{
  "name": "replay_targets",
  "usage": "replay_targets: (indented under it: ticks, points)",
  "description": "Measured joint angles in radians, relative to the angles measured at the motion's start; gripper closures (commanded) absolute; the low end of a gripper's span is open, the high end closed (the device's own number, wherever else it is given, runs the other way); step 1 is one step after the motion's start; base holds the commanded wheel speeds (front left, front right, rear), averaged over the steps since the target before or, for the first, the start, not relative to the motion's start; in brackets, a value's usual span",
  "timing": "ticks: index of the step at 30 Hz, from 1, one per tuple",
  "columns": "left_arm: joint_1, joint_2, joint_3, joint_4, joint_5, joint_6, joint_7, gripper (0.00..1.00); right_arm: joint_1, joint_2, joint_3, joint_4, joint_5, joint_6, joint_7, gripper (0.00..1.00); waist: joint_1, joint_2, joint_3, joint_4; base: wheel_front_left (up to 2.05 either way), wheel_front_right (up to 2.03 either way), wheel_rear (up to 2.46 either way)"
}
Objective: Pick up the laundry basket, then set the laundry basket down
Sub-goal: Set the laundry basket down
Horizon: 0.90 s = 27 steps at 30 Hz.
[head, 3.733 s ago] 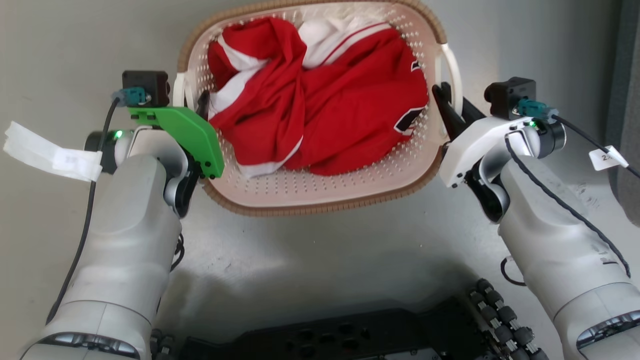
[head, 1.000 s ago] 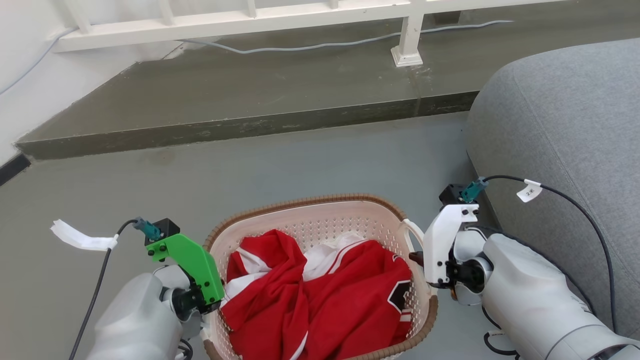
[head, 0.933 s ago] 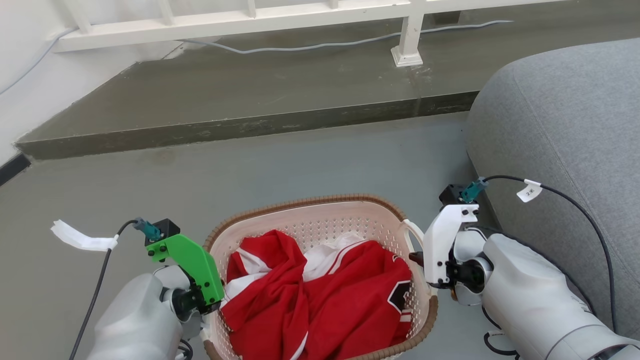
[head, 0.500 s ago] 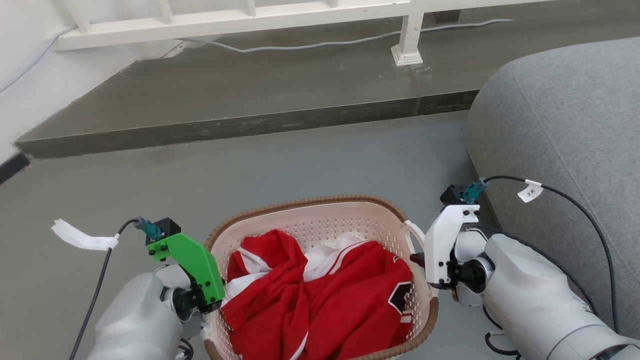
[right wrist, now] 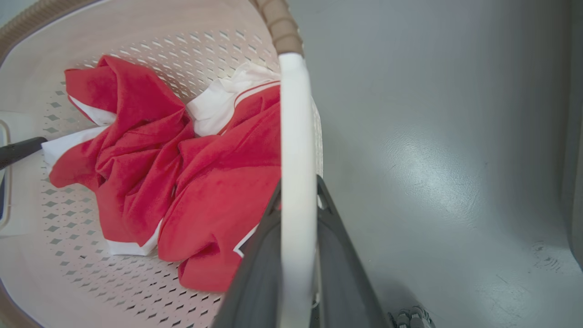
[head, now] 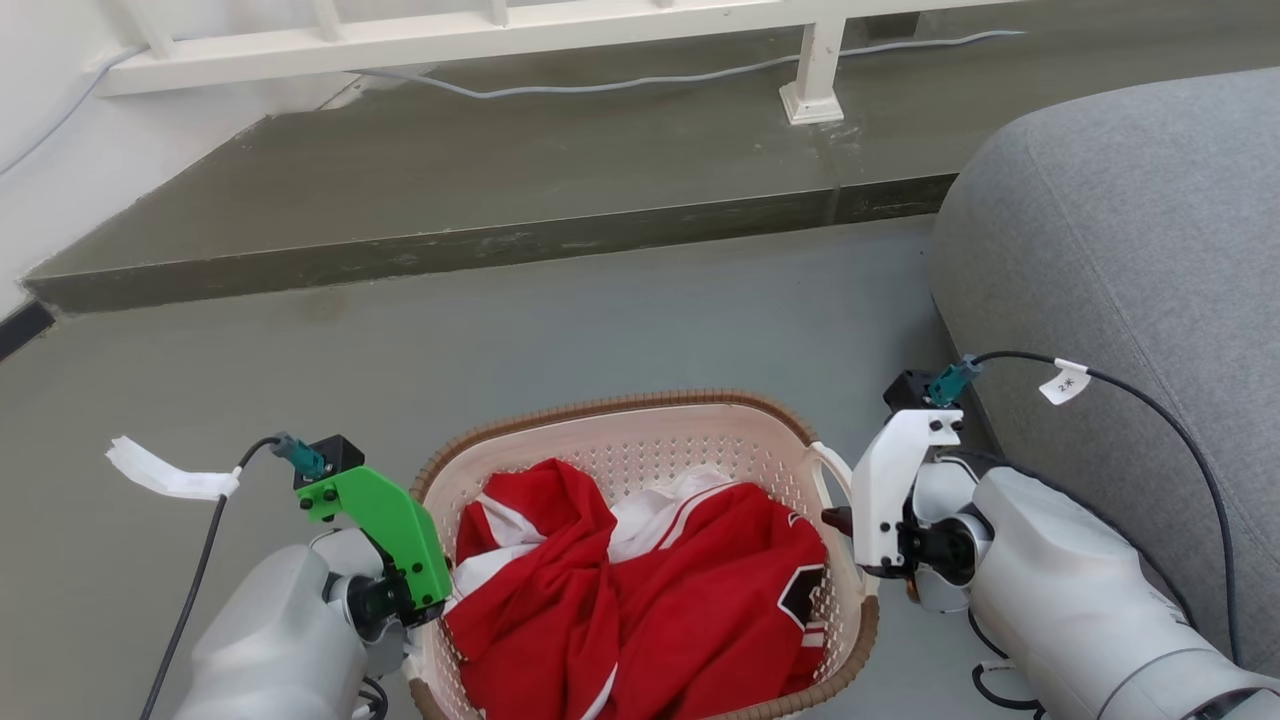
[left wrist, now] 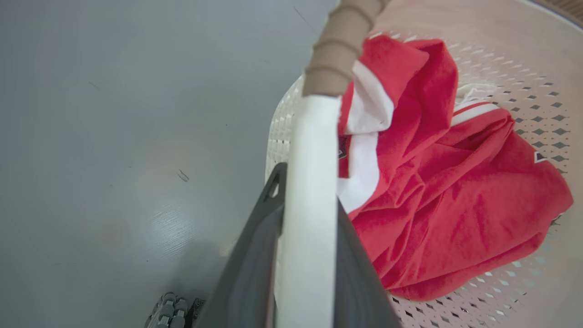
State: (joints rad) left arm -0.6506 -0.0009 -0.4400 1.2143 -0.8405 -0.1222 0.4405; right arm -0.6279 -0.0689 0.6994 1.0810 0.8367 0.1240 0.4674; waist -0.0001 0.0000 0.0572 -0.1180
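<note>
One laundry basket (head: 620,405), mouth up, long axis running side to side between two tools, hanging above the floor (head: 600,320) near a grey sofa (head: 1120,250). So the left tool (left wrist: 307,191) is clamped on the left handle (left wrist: 312,136), the right tool (right wrist: 298,187) on the right handle (right wrist: 296,114). One red-and-white clothing heap (head: 650,590) inside.
</note>
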Motion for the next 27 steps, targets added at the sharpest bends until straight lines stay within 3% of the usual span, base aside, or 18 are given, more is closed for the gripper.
replay_targets:
  ticks: [9, 27]
  points:
    - [0.000, 0.001, -0.017, -0.016, 0.001, 0.000, -0.015, 1.00, 0.000, -0.007, 0.011, -0.006, 0.009, -0.001, -0.002, 1.00, 0.0000, 0.0000, 0.007, 0.002, 0.00, 0.00, 0.00]
    - [-0.047, -0.001, -0.052, -0.051, 0.064, 0.015, -0.188, 1.00, -0.026, -0.026, 0.023, -0.032, -0.016, -0.001, -0.169, 1.00, 0.0001, 0.0000, 0.124, 0.008, 0.00, 0.00, 0.00]
